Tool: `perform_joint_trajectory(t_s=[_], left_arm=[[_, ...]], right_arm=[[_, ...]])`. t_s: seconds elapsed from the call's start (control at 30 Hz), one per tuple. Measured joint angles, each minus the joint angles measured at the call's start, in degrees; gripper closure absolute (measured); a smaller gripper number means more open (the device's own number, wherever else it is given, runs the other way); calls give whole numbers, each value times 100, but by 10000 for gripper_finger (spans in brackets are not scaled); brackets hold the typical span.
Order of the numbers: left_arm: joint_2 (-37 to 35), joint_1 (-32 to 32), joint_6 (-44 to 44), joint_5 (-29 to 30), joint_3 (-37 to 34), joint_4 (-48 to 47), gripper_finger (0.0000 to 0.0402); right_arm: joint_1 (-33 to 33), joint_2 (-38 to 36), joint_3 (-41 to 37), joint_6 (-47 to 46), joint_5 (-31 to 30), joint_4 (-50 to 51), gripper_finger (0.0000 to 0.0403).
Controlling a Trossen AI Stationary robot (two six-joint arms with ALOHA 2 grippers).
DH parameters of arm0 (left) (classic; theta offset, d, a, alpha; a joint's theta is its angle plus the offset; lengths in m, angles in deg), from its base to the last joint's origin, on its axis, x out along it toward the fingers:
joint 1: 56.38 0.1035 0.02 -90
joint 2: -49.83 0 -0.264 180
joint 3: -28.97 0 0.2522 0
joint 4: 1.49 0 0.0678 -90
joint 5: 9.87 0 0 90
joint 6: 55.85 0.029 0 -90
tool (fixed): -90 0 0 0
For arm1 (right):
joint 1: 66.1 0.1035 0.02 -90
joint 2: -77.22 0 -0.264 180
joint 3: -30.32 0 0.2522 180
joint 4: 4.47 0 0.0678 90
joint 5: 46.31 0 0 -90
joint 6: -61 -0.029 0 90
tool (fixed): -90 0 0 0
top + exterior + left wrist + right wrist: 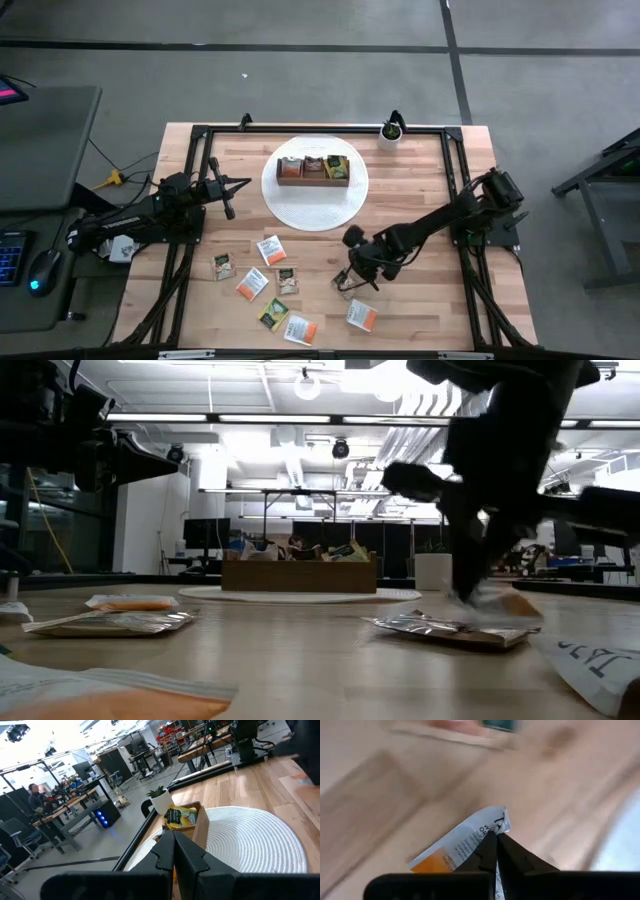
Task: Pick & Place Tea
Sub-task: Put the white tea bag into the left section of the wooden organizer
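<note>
Right gripper (352, 281) pinching a white-orange tea sachet (345, 287) on the surface (420, 310).
High view: left gripper (228, 208) pressed together, beside the wooden box (313, 171) — low view: sachet (480, 622) low over the surface; right wrist view: sachet corner (485, 832) clamped.

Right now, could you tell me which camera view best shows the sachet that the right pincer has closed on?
The right wrist view: the white-orange sachet shows clearly, pinched at its edge by the shut right pincer. The high view shows it mostly hidden beneath the pincer; the low view shows only a blur; the left wrist view misses it.

A lab: workbenches (65, 810), ceiling pipes (420, 440), concrete floor (300, 85).
</note>
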Motion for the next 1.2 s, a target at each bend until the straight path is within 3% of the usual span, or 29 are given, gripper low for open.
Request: perform_joint_trajectory(t_s=[0.17,0.37,0.6,0.9,1.2], left_arm=[[1,0,1,0,-1,0,401],[0,0,0,1,-1,0,401],[0,-2,0,0,-1,0,401],[1,-1,1,2,-1,0,401],[1,-2,1,2,0,0,401]], right_arm=[[-84,-303,73,-1095,-529,96,402],[-434,-395,722,-2060,-898,192,403],[-1024,-332,1669,-2296,-1468,-325,403],[-1771,997,3428,-1939,-1826,-869,402],[-2448,2366,5011,-2349,-1826,-905,402]])
